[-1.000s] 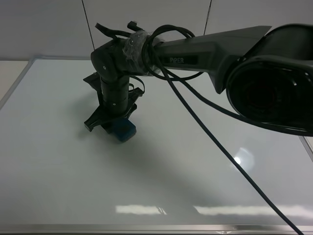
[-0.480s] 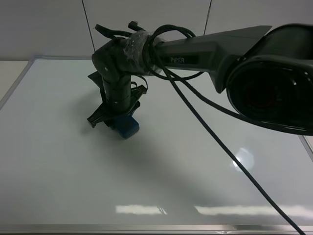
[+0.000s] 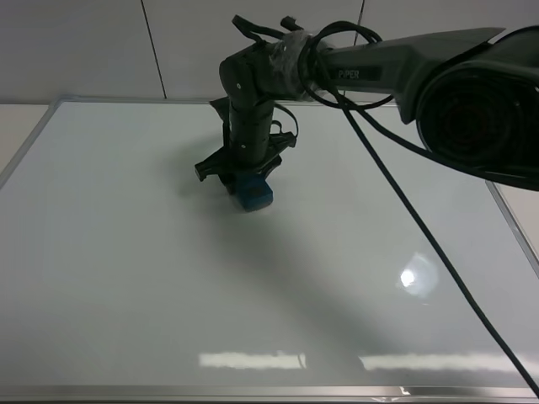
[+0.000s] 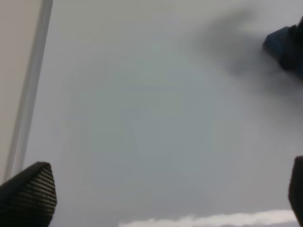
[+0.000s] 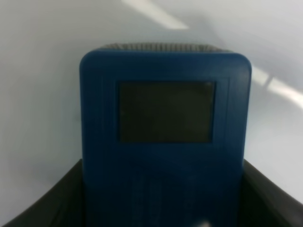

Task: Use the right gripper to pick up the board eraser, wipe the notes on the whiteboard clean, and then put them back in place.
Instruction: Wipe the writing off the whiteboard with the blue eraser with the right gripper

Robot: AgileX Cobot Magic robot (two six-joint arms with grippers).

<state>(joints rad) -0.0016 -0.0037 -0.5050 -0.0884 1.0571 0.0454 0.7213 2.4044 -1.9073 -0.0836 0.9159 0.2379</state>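
My right gripper (image 3: 247, 175) is shut on the teal-blue board eraser (image 3: 253, 194) and presses it down on the whiteboard (image 3: 118, 252), a little left of centre toward the far edge. In the right wrist view the eraser (image 5: 163, 132) fills the frame, one dark square patch showing, with a black finger (image 5: 61, 203) on each side. The eraser also shows in the left wrist view (image 4: 280, 43). No red notes show on the board in any view. My left gripper (image 4: 163, 198) is open and empty above the board's left part.
The board's silver frame runs along the left (image 4: 28, 94) and the near edge (image 3: 253, 392). A black cable (image 3: 421, 244) hangs from the right arm across the board's right half. A white wall (image 3: 84, 50) stands behind.
My right gripper has slid the eraser to the right and toward the far edge across the board. The arm has swung with it.
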